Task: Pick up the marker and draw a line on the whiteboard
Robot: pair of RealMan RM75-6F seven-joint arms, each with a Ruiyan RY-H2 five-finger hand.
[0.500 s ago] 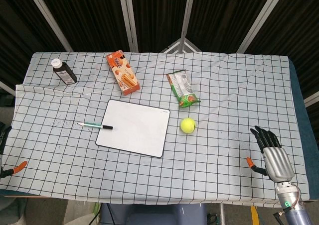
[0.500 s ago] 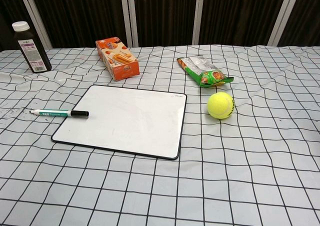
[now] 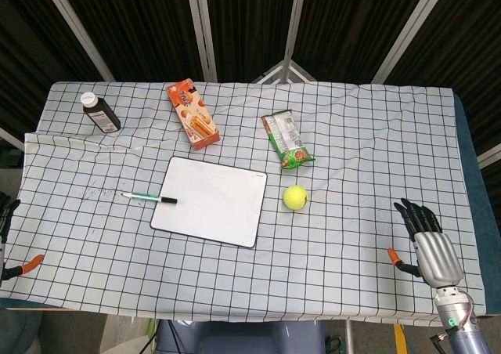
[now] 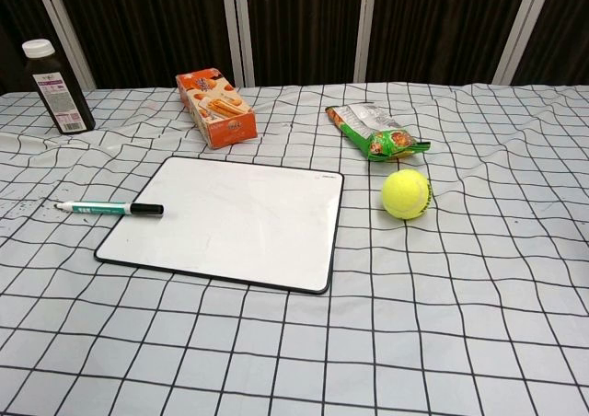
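Slim capped marker [image 3: 149, 197] lies across glossy rectangular whiteboard's [image 3: 211, 200] edge.

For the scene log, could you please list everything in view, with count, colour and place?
marker: 1, green-white with black cap, cap end on the whiteboard's left edge
whiteboard: 1, white, black rim, centre
tennis ball: 1, yellow-green, right of whiteboard
snack bag: 1, green, beyond the ball
box: 1, orange, beyond whiteboard
bottle: 1, dark, white cap, far left
tablecloth: 1, white, black grid
left hand: at left edge, mostly cut off
right hand: near right, holding nothing
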